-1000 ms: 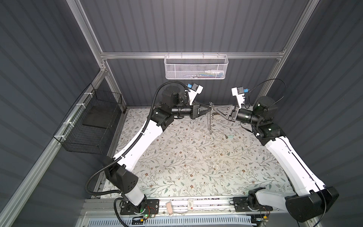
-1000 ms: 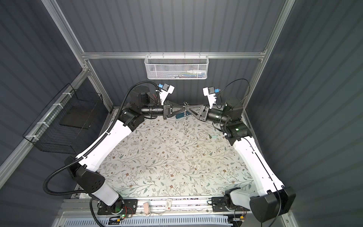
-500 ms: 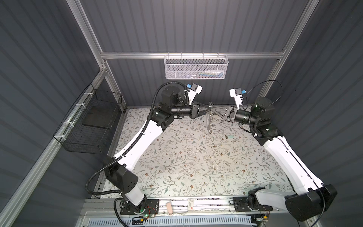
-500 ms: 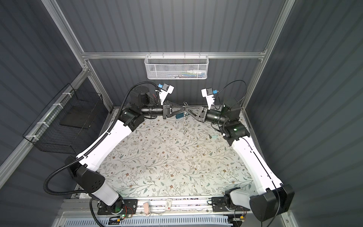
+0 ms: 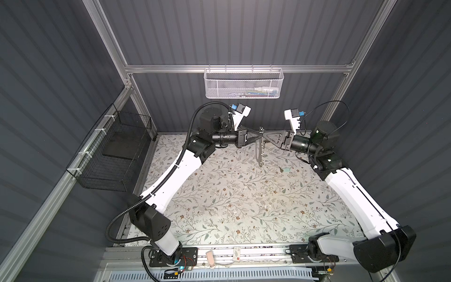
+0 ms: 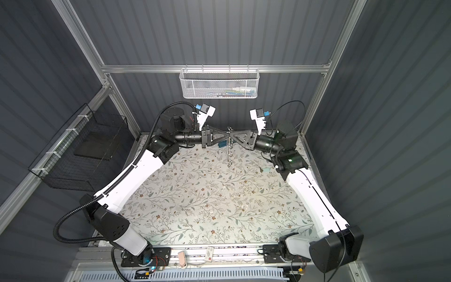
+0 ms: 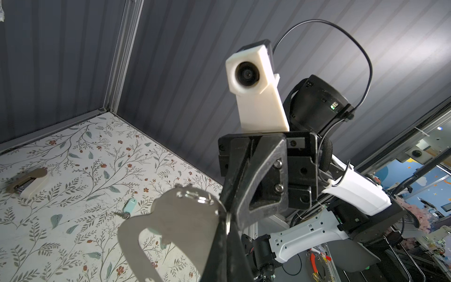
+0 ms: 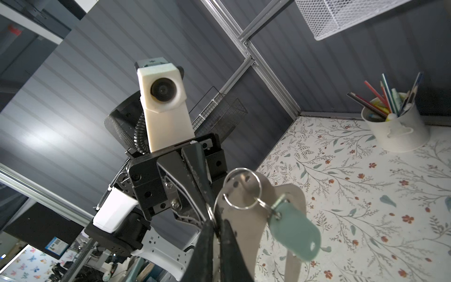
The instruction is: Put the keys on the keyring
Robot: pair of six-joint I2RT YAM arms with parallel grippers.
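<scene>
Left claw [image 5: 260, 133] and right claw [image 5: 265, 136] both clamp the flat dark-grey metal keyring plate [image 5: 259, 153]; a mint-tagged key [image 5: 285, 169] lies right, on floral mat [image 5: 219, 195].

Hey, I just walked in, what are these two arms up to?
Both arms are raised at the back of the table, meeting in the middle. The left gripper is shut on the edge of the keyring plate, which hangs down; the right gripper is shut at that same edge. One mint-tagged key already hangs from the plate; a second key lies on the table.
</scene>
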